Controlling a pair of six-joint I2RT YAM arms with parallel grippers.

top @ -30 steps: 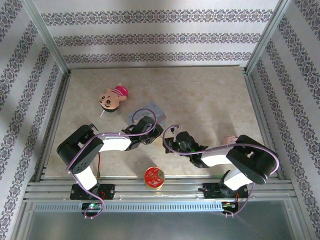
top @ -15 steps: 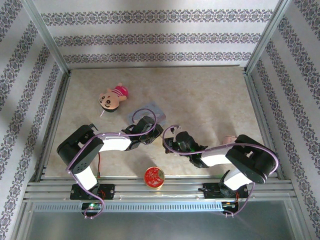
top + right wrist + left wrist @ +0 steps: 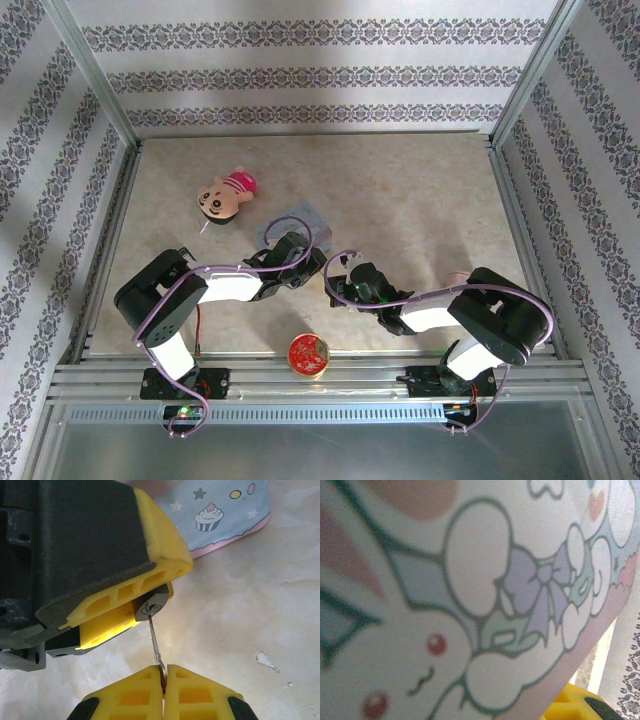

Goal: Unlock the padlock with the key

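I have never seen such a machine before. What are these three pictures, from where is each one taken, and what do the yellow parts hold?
These are two robot arms bolted at the near edge of a table. One picture looks down from above: on the table lie a doll, a pale blue cartoon tin and a round red disc. The other two come from small cameras on the wrists. The left wrist camera sees the tin's drawing from very near. In the right wrist picture, the right gripper at the bottom is shut on a thin key, and the left gripper above clamps a tiny padlock. The key's tip meets the keyhole.
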